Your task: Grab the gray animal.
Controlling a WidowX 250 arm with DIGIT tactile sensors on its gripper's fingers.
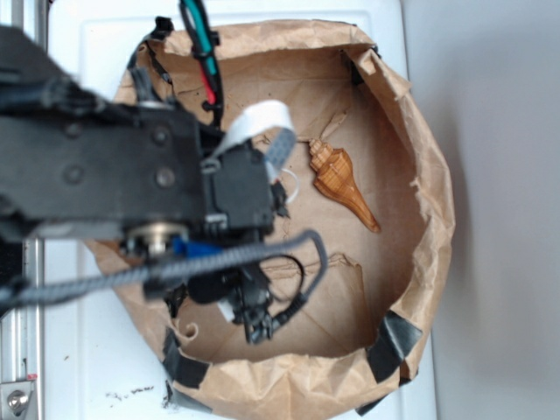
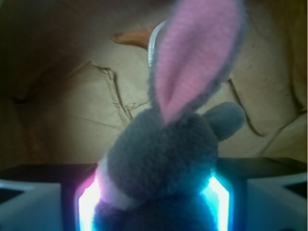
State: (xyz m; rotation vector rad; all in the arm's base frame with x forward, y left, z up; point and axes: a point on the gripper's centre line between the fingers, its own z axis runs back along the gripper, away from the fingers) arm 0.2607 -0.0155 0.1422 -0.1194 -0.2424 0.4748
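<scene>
There is one gray animal [image 2: 163, 159], one seashell [image 1: 341, 182], one brown paper bag [image 1: 420, 175] folded down into a shallow bowl, and one robot arm [image 1: 96, 175]. No brand, label or readable writing shows on any of them. In the wrist view the gripper [image 2: 154, 202] is closed on the gray animal: the fuzzy body fills the gap between the two glowing pads [image 2: 219, 197], one lit pinkish on the left and one bluish on the right, and both press against its sides. The toy is a plush rabbit seen from close up, with one long ear [image 2: 192, 57] standing up, pink on its inner face and gray at the rim, and a short rounded gray stub sticking out to the right of the head. In the exterior view the arm and its cables cover the left half of the bag, so the toy itself cannot be made out there, only a bit of white and gray material beside the arm. The seashell, glossy orange-brown and spiralled, lies on the floor of the bag to the right of the arm, well apart from the gripper, pointed tip toward the lower right. Black tape [image 1: 394, 341] patches the bag's rim at several spots, and the bag sits on a white surface [image 1: 87, 367].
</scene>
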